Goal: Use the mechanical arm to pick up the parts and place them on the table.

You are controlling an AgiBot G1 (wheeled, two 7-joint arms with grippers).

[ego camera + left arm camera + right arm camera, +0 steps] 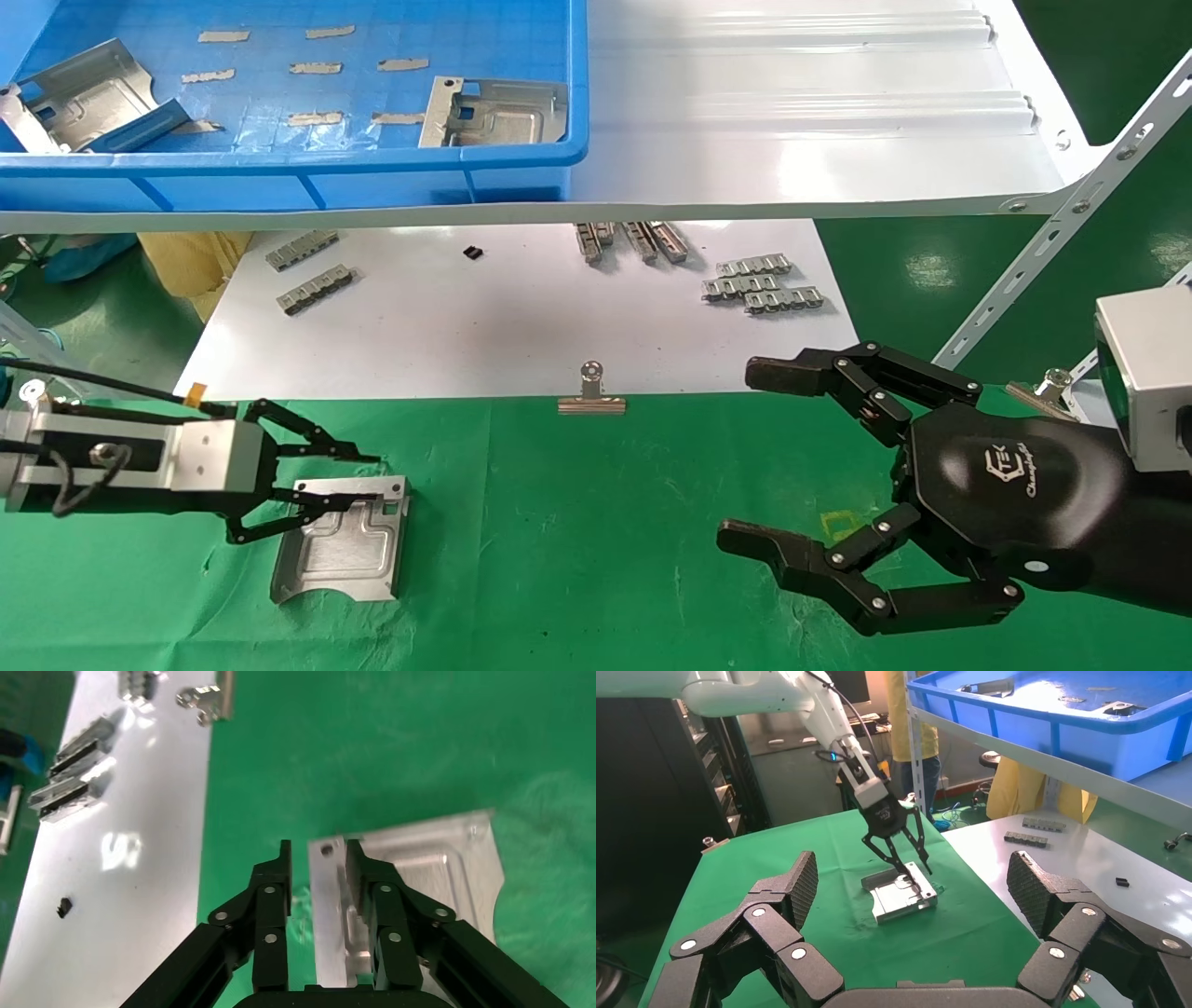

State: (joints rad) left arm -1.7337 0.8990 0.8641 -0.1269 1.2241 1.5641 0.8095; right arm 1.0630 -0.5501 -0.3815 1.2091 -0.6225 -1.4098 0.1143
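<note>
A silvery stamped plate lies flat on the green cloth table at the front left. My left gripper, black link fingers on a silver-grey wrist block, is open above the plate's far flange edge. In the left wrist view one finger hangs over the plate, and the other stands off it over the cloth. My right gripper, black with a white logo, hovers wide open and empty at the right. Two more plates lie in the blue bin.
The bin stands on a glossy white shelf above a white board that holds grey clip strips. A silver binder clip sits at the board's front edge. A perforated shelf strut slants at the right.
</note>
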